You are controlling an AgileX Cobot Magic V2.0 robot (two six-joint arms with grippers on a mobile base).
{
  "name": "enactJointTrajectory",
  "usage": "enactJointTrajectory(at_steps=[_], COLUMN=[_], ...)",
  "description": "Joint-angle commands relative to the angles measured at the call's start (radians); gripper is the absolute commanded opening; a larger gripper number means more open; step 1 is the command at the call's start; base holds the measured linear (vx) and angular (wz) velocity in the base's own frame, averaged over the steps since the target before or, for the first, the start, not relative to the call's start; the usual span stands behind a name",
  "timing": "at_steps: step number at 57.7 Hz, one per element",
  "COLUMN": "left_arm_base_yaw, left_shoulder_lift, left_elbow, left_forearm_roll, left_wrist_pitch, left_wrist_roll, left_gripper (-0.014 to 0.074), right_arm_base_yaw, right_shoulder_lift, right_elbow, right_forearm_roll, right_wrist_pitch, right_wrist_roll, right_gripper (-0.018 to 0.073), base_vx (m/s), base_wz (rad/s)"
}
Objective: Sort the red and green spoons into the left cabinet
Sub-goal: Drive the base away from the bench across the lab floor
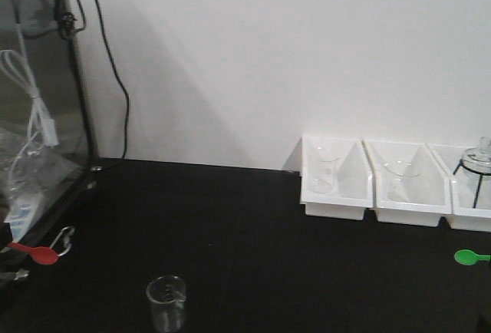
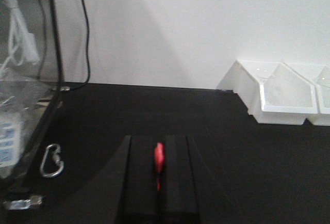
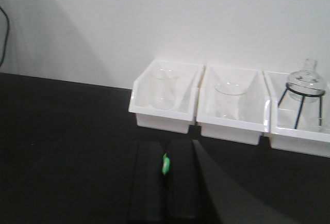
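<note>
My left gripper [image 2: 159, 139] is shut on the red spoon [image 2: 159, 158], whose bowl stands edge-on between the black fingers. In the front view the red spoon [image 1: 34, 252] is held high over the black table at the far left. My right gripper [image 3: 166, 144] is shut on the green spoon [image 3: 165, 164], also edge-on. In the front view the green spoon [image 1: 469, 256] sits at the far right. The grey shelved cabinet and its blue tray are out of view.
A dark-framed see-through case [image 1: 77, 80] with cables and bags stands at the left, a metal carabiner [image 2: 51, 160] at its foot. A glass beaker [image 1: 166, 302] stands front centre. Three white bins [image 3: 165, 115] with glassware line the back right; one holds a flask [image 3: 305, 83] on a tripod.
</note>
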Motion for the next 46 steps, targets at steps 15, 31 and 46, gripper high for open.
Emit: enactJointTrajectory(at_steps=[15,31,46], left_arm_base_yaw=[-0.006,-0.006,-0.006], left_shoulder_lift=[-0.008,-0.008,-0.008], left_elbow=[-0.029,-0.029,-0.029], left_forearm_roll=[-0.002,-0.002,-0.002], left_wrist_pitch=[-0.079,-0.079,-0.072], left_wrist_roll=[-0.002,-0.002,-0.002], left_gripper=[-0.0006,-0.0006,-0.0006], right_arm_base_yaw=[0.0,0.0,0.0], right_shoulder_lift=[-0.009,-0.009,-0.009], right_elbow=[-0.036,-0.036,-0.036], right_forearm_roll=[-0.002,-0.002,-0.002], right_wrist_pitch=[-0.082,-0.082,-0.082], right_wrist_roll=[-0.003,-0.003,-0.003], right_gripper=[-0.0003,-0.0003,-0.0003], base_vx=[-0.15,-0.18,-0.16], base_wz=[0.55,0.64,0.66])
